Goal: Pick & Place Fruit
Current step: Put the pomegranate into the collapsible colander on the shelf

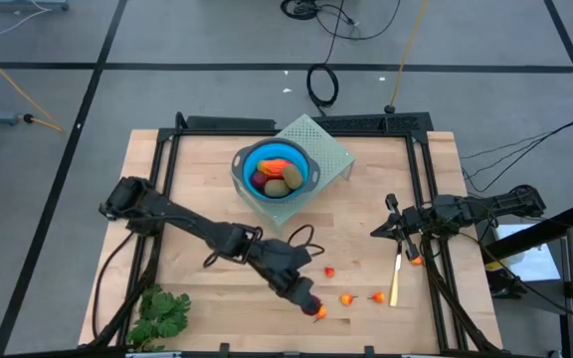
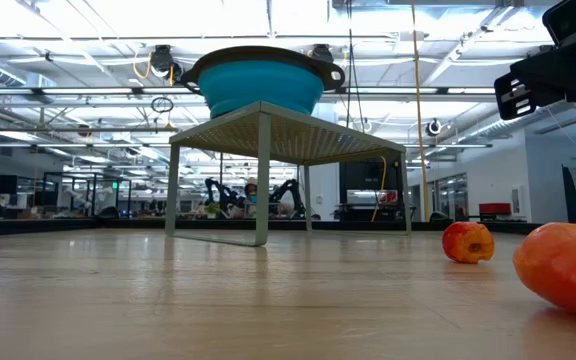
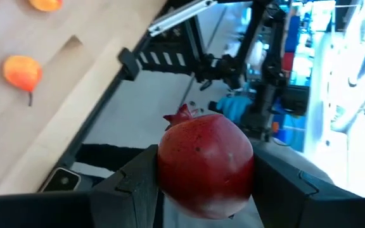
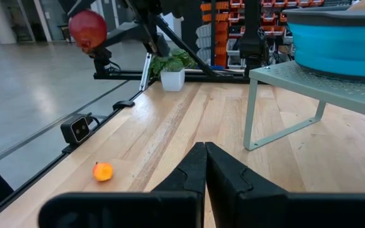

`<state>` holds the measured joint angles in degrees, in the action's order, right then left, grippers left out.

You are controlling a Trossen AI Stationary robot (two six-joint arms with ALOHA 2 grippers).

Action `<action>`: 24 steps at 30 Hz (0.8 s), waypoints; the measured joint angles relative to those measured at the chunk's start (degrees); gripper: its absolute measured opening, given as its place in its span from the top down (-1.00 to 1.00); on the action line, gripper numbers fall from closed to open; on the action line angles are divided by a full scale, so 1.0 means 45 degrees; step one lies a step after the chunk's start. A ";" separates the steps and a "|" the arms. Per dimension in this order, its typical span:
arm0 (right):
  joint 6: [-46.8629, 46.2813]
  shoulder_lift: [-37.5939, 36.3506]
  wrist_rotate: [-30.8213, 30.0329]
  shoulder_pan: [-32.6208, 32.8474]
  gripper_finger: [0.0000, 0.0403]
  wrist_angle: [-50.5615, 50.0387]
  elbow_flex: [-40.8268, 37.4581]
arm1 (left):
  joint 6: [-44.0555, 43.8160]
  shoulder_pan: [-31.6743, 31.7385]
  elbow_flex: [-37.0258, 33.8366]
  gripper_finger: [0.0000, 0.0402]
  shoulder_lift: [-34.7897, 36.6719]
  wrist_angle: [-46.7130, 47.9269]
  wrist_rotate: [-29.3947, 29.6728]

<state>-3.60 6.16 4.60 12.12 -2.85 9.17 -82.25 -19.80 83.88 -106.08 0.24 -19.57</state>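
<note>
My left gripper [image 3: 204, 190] is clamped on one dark-red ball [image 3: 205, 163], low and centre in the high view, its small crown pointing away from my wrist. Three tiny orange-red pieces [image 1: 348, 298] lie on the table [image 1: 197, 179] just right of it, a fourth [image 1: 418, 261] further right. The blue bowl [image 1: 255, 159] on its rack [image 1: 331, 149], upper centre, holds several fruits; their count is unclear. My right gripper [image 4: 204, 166], at the right edge, is pressed together.

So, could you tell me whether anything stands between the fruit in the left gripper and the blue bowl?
Only the left gripper's own wrist and a black cable do. The left gripper holds the red fruit near the table's front edge, and otherwise bare wood lies between it and the blue bowl on its raised green stand.
</note>
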 joint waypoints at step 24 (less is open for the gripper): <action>0.0000 0.0004 -0.0004 0.0000 1.00 0.0001 0.0000 | 0.3606 -0.0639 0.0000 0.00 0.0010 0.5421 0.4674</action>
<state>-3.60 6.17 4.58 12.12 -2.85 9.17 -66.03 -22.68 83.88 -106.04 24.64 1.46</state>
